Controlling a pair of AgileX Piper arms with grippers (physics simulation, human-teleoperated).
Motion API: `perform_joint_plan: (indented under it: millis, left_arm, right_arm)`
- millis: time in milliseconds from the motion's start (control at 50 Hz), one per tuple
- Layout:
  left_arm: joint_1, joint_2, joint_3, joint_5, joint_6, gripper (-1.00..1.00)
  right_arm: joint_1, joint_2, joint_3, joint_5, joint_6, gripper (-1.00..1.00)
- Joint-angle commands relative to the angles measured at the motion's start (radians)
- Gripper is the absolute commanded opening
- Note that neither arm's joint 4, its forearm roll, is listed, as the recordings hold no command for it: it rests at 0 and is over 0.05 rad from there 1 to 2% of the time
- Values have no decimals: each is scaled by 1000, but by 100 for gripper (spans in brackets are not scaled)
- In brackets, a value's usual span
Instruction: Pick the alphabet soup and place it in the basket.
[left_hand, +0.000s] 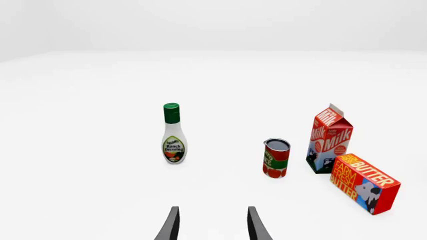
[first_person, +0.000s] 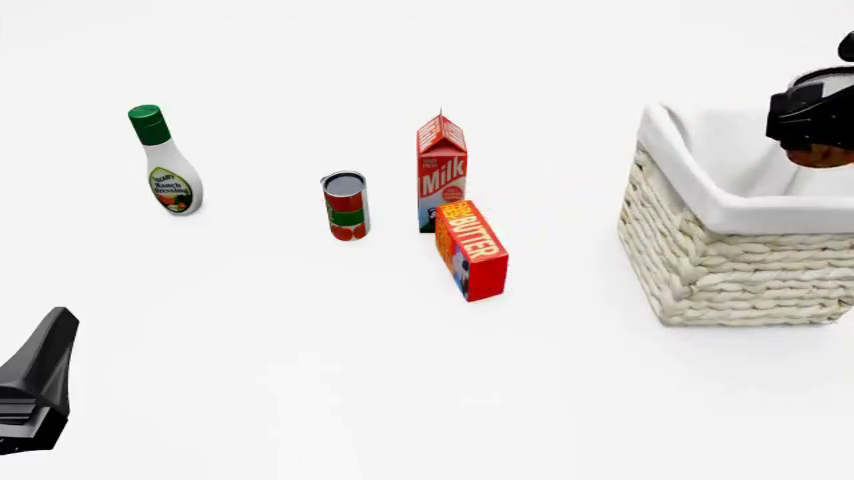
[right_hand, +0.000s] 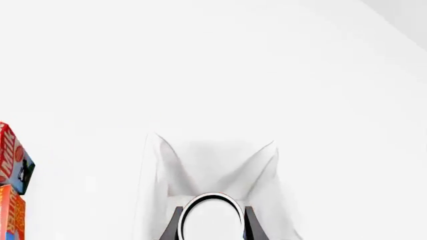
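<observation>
While clamped in the right end effector (right_hand: 212, 222), round silver-topped alphabet soup (right_hand: 212, 217) over woven wicker basket (first_person: 734, 260).

We see the ranch bottle (first_person: 166, 164) standing far left on the table (first_person: 267, 350). To its right stands the tomato can (first_person: 346, 206), then the milk carton (first_person: 442, 172); just in front of the milk, the butter box (first_person: 470, 250) lies. The basket (first_person: 727, 250) sits well apart at the right. Above its opening the right gripper (first_person: 809, 125) hangs with the soup (right_hand: 212, 216) between its fingers. The left gripper (left_hand: 212, 227) hovers near-left, facing the bottle and can.
</observation>
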Motion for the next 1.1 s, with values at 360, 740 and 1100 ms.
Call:
perform_joint_plan:
  millis: [360,740,1100]
  left_arm:
    - [0,0,0,0,0,100]
    - [0,0,0,0,0,100]
    - [0,0,0,0,0,100]
  right_arm:
    - [-25,148,-121,91,-41,-100]
    - [-24,209,-174,130,-57,-100]
    - [-13,259,-173,123,-53,-100]
